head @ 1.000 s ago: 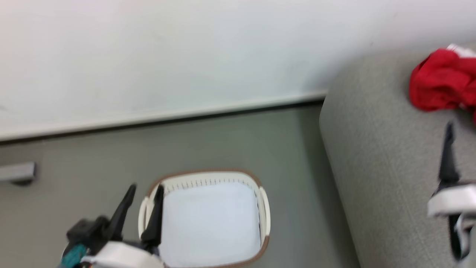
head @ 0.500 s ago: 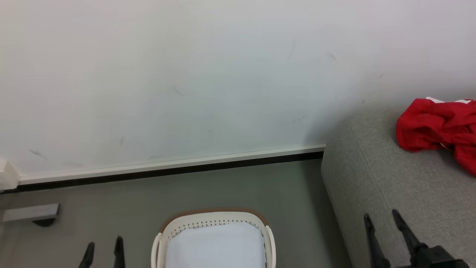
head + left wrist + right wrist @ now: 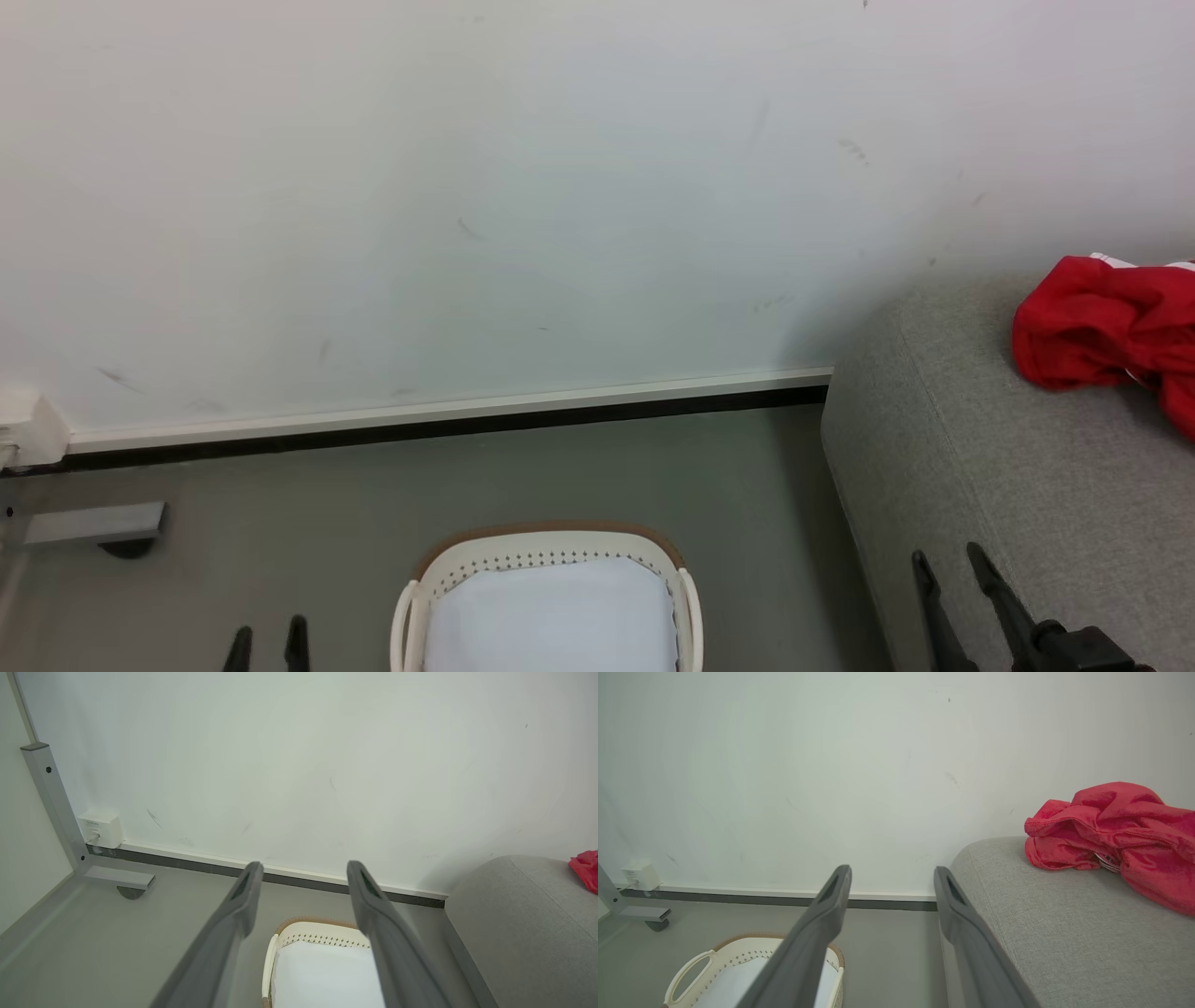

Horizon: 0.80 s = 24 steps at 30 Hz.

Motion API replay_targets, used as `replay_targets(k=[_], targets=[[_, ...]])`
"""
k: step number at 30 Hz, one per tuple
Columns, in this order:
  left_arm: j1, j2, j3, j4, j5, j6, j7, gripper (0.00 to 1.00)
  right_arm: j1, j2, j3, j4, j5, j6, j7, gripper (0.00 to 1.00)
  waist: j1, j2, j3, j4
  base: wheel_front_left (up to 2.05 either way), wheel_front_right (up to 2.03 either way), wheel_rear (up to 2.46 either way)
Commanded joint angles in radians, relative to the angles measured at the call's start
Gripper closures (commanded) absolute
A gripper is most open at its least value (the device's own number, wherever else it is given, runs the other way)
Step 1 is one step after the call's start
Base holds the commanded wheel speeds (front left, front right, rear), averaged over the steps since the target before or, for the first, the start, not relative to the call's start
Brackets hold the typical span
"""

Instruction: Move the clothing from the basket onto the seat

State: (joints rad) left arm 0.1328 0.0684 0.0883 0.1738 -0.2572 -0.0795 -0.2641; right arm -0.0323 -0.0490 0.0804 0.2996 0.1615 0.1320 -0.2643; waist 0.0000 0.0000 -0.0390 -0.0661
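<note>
Red clothing (image 3: 1111, 336) lies bunched on the light-grey seat (image 3: 1008, 485) at the right, also seen as a crumpled red heap (image 3: 1115, 830) in the right wrist view. The white basket (image 3: 551, 546) with its brown rim stands on the floor at bottom centre; only its bare white base shows inside (image 3: 327, 980). My left gripper (image 3: 268, 635) is open at the bottom left, beside the basket. My right gripper (image 3: 948, 565) is open over the seat's near left corner, holding nothing.
A white wall with a skirting board (image 3: 448, 415) runs behind the grey floor. A grey metal foot (image 3: 93, 525) and post (image 3: 51, 798) stand at the left, with a small white wall box (image 3: 99, 828) by them. The seat's rounded end (image 3: 509, 914) borders the basket's right.
The head camera tilted up, so basket and grippers slid down the picture. Both arms stayed at about the same height; the right gripper came off the seat's middle toward its near corner.
</note>
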Motion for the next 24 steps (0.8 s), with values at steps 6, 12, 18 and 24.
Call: replay_targets(k=[6,12,18,24], targets=[[-0.019,-0.008,0.006,0.036,-0.060,-0.003,0.025,1.00,0.007,0.001,-0.003,0.013,0.070,0.000,0.014,1.00,0.0000,0.0000,0.001,0.002,0.00,0.00,0.00],[-0.037,-0.009,0.007,0.037,-0.171,-0.007,0.055,1.00,-0.002,-0.004,-0.014,0.008,0.192,0.000,0.041,1.00,0.0000,0.0000,0.003,0.005,0.00,0.00,0.00],[-0.052,-0.009,0.006,0.036,-0.273,-0.011,0.080,1.00,-0.009,-0.008,-0.025,0.003,0.304,0.000,0.067,1.00,0.0000,0.0000,0.005,0.008,0.00,0.00,0.00],[-0.069,-0.010,0.007,0.038,-0.369,-0.015,0.105,1.00,-0.017,-0.011,-0.036,-0.003,0.408,0.000,0.090,1.00,0.0000,0.0000,0.007,0.011,0.00,0.00,0.00]])
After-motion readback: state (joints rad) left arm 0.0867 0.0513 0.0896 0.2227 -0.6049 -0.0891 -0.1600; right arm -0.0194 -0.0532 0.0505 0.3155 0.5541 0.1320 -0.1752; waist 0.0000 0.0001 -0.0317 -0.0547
